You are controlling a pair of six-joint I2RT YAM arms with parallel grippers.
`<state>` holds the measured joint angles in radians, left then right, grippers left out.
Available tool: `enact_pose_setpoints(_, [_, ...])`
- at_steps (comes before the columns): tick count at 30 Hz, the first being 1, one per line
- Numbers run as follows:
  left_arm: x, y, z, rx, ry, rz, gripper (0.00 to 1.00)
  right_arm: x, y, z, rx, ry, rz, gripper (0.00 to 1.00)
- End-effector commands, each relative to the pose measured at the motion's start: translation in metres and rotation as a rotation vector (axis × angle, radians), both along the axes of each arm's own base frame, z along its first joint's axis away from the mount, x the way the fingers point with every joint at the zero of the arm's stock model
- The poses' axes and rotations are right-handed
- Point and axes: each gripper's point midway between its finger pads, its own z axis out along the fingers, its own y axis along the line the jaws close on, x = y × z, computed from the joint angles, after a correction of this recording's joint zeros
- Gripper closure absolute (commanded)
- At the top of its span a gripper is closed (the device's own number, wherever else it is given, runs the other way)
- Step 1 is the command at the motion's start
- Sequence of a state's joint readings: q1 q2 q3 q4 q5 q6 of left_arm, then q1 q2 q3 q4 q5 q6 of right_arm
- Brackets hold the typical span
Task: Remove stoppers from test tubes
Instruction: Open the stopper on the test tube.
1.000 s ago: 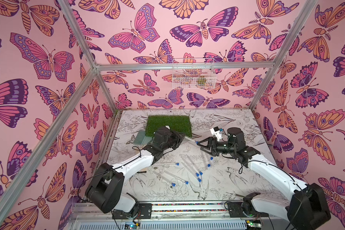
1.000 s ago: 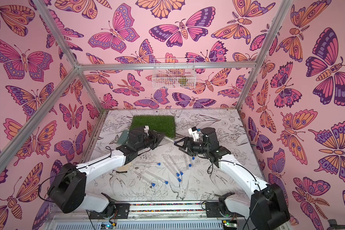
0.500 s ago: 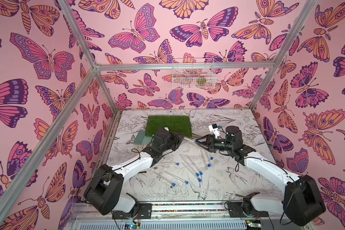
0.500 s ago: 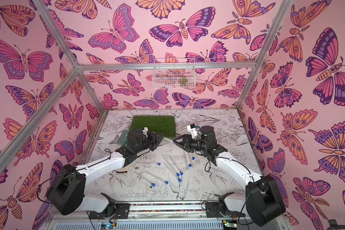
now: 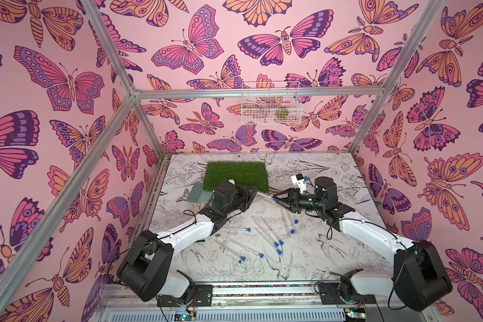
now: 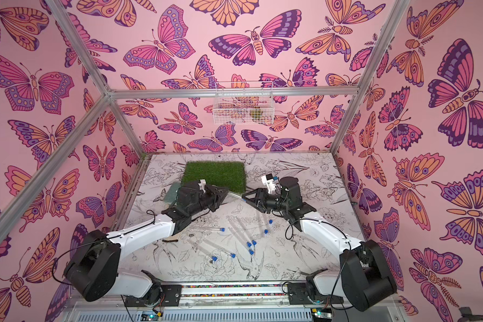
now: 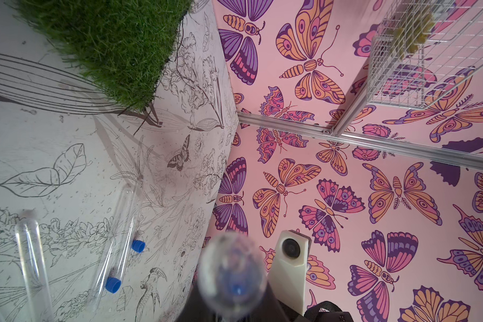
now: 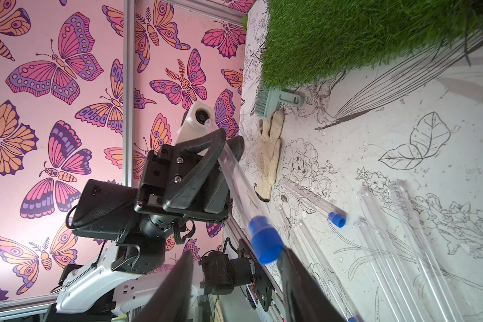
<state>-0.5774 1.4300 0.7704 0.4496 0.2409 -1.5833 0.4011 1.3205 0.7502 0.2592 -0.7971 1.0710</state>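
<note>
Top view, near edge first: L arm (image 5: 184, 234) reaches up from lower left of frame, R arm (image 5: 374, 234) from lower right. Betw. them, lower centre of the table (image 5: 318, 262), loose test tubes (image 5: 266, 232) lie scattered flat, each w/ a blue cap (image 5: 292, 231) in its end. Mid-frame, raised off the table, the two grippers meet nose to nose on one held tube (image 5: 264, 195). Left gripper (image 5: 253, 191) is clamped tight on the tube's body. Right gripper (image 5: 275, 198) stands part-open round that tube's blue stopper (image 8: 264, 242). Right wrist cam shows a gap betw. stopper and one finger, w/ the other finger about touching. Beyond, upper centre of the table, lies a grass mat (image 5: 234, 175), w/ a teal brush (image 5: 195, 192) at its left edge. Farthest back, a wire basket (image 5: 271, 103) hangs on the rear wall.
</note>
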Motion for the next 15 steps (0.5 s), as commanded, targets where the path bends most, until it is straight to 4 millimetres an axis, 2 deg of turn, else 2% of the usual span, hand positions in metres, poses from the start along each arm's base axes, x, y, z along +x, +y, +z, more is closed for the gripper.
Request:
enact_pose_setpoints(1, [-0.004, -0.001, 0.016, -0.045, -0.036, -0.005, 0.95, 0.006, 0.001, -0.001, 0.007, -0.001, 0.003, 0.48])
enact_pose_setpoints(13, [-0.005, 0.004, 0.014, -0.048, -0.029, 0.007, 0.96, 0.014, 0.002, -0.003, 0.027, 0.026, -0.02, 0.52])
enact_pose_setpoints(15, [-0.005, 0.007, 0.014, -0.042, -0.03, 0.013, 0.96, 0.012, -0.003, -0.015, -0.04, 0.081, -0.044, 0.5])
